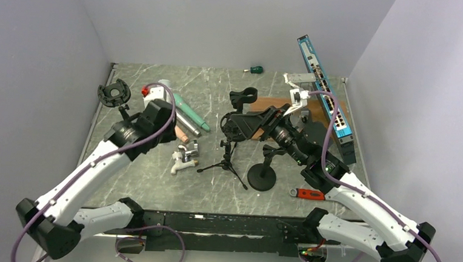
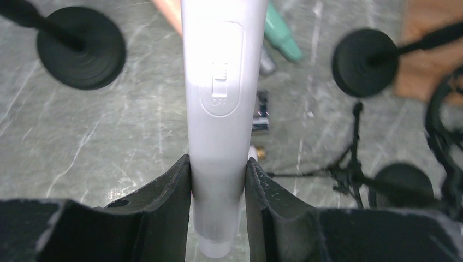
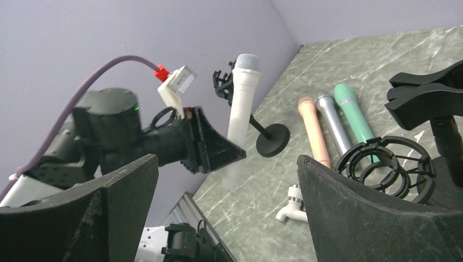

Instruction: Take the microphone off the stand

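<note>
White microphone [image 3: 240, 109]: long axis near upright, tail end clamped in my left gripper [image 2: 218, 180], apparently clear of the shock-mount stand [image 3: 273, 141] behind it. My right gripper [image 3: 226, 185] is released, well apart.

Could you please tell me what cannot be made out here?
Left wrist view: the top edge cuts off the head of the white plastic microphone in the left gripper.
Top view: the left arm hides most of it.
Right wrist view: a finger of the right gripper covers part of the black wire shock mount.
</note>
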Motion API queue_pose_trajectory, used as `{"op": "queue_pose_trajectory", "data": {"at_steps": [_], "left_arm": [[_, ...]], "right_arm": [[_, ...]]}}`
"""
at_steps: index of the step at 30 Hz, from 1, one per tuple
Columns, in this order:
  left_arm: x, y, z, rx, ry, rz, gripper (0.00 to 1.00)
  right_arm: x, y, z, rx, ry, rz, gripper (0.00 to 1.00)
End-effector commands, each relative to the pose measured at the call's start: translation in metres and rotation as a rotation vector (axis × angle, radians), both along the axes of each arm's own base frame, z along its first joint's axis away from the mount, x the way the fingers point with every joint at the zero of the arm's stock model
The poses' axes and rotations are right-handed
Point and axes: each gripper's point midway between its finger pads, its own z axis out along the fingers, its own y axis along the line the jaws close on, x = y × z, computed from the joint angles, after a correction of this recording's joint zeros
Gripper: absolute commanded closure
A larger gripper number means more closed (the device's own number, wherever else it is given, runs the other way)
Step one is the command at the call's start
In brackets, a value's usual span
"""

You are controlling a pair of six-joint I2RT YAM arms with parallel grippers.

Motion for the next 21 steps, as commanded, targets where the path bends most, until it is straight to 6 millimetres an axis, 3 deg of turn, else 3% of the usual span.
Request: {"op": "queue_pose_trajectory", "data": {"at_steps": [1, 9, 13, 21], "left_arm": [[0.031, 0.022, 0.001, -0.085, 0.043, 0.248, 1.0], [0.085, 0.027, -0.055, -0.25, 0.23, 0.495, 1.0], [0.103, 0.038, -0.071, -0.213, 0.306, 0.612, 1.0], [0.106, 0.051, -0.104, -0.182, 0.401, 0.756, 1.0]], "right_arm": [[0.002, -0.012, 0.006, 0.009, -0.013, -0.051, 0.01], [-0.005, -0.016, 0.017, 0.024, -0.021, -0.04, 0.02], [-0.006, -0.021, 0.019, 0.015, -0.03, -0.057, 0.02], [-0.006, -0.029, 0.021, -0.002, -0.047, -0.085, 0.02]]}}
